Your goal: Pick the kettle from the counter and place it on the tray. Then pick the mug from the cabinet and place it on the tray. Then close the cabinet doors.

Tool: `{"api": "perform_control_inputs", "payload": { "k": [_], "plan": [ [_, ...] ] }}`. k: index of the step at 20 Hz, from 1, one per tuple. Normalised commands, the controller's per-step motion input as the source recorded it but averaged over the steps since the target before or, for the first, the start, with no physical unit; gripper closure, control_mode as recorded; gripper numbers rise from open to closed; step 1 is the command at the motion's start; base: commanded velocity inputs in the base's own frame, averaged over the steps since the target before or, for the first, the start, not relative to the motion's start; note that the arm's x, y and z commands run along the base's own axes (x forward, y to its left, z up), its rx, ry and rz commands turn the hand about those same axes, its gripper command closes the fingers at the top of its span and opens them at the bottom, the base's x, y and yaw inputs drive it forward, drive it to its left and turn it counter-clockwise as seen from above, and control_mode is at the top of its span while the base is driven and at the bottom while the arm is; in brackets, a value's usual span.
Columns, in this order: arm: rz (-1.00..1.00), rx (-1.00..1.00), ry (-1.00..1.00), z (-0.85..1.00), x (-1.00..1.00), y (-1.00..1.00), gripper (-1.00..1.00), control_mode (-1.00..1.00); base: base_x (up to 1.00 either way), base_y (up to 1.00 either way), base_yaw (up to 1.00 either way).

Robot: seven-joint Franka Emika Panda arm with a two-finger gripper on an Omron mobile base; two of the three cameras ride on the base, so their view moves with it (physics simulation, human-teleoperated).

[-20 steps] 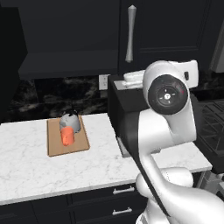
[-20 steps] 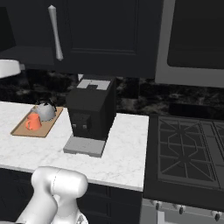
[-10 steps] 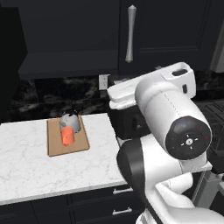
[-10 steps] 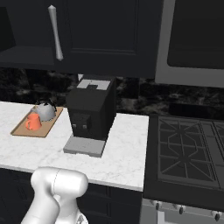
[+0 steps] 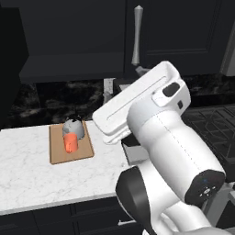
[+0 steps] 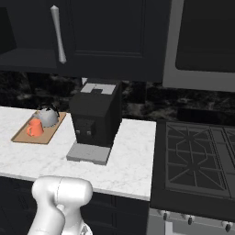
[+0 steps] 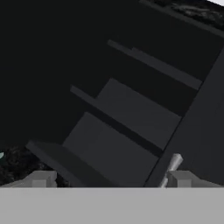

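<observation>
The tan tray (image 5: 59, 156) lies on the white marble counter (image 5: 27, 179). On it stand the silver-grey kettle (image 5: 74, 129) and, just in front of it, the orange mug (image 5: 70, 143); the right base view shows the same tray (image 6: 27, 137), kettle (image 6: 47, 117) and mug (image 6: 34, 128). The dark cabinet (image 5: 73, 64) above has its left half open on a bare shelf. Its right door (image 5: 183, 32) is flat shut, with a silver bar handle (image 5: 136, 39). My gripper (image 7: 110, 179) is open and holds nothing. It faces the open cabinet's dark shelves, with a silver handle (image 7: 173, 164) beside the right fingertip.
A big black coffee machine (image 6: 95, 119) stands on the counter right of the tray. A black stove (image 6: 197, 160) follows on the right. My white arm (image 5: 170, 151) fills the foreground of the left base view and hides the coffee machine there.
The arm has swung and its wrist has rolled, so the hand now lies lower and further left in the left base view. Kettle, mug and tray have not moved.
</observation>
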Motion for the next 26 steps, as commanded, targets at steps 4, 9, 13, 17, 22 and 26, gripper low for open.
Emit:
{"api": "perform_control_inputs", "payload": {
  "k": [4,9,13,17,22,26],
  "plan": [
    [0.2,-0.21,-0.06,0.03,-0.35,0.52,-1.0,-1.0,0.0,0.0,0.0],
    [0.17,-0.19,-0.01,0.0,-0.45,0.55,-1.0,-1.0,0.0,0.0,0.0],
    [0.14,-0.19,-0.02,0.0,-0.46,0.63,-1.0,-1.0,0.0,0.0,0.0],
    [0.02,-0.28,-0.01,0.0,-0.47,0.51,-1.0,-1.0,0.0,0.0,0.0],
    [0.0,-0.39,0.0,0.0,-0.46,0.38,-1.0,-1.0,0.0,0.0,0.0],
    [0.03,-0.41,0.02,-0.08,-0.29,0.31,-1.0,-1.0,0.0,0.0,0.0]
  ]
}}
